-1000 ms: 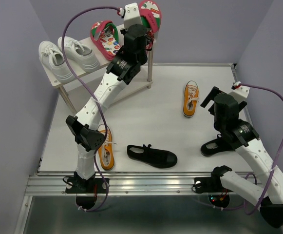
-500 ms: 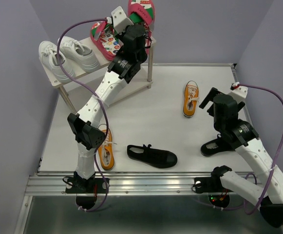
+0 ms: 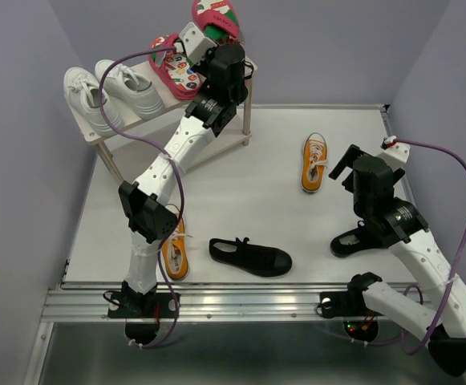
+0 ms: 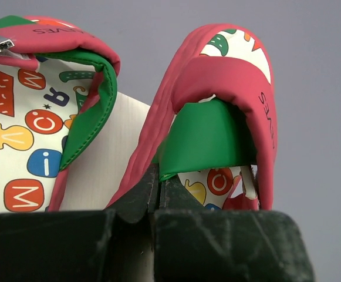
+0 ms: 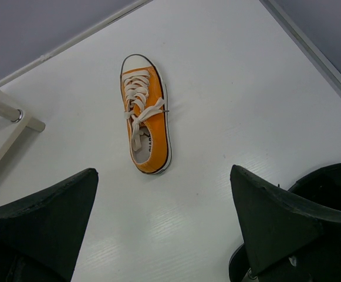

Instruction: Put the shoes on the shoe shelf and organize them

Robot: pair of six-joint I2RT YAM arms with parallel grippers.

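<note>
Two-tier shoe shelf of pale beige boards on thin metal legs [image 3: 167, 96], far left of table.

Top tier: pair of white sneakers [image 3: 92, 100] side by side at left end. Red flip-flop with printed insole and green strap [image 3: 175, 66] just beside them, insole up.

Second red flip-flop [image 3: 215, 18] lifted and tilted above the shelf's right end.

Orange white-laced sneaker [image 3: 314, 163] upright on the table, right of centre. Second orange sneaker [image 3: 173, 255] near left edge, partly hidden.

Black strap shoe [image 3: 250, 257] near front centre. Second black shoe [image 3: 349, 241] at right, mostly hidden.

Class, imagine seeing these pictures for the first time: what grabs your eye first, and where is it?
The left gripper, shut on a red flip-flop, holds it tilted above the shoe shelf's right end, beside its mate. An orange sneaker lies on the table ahead of the open right gripper.
</note>
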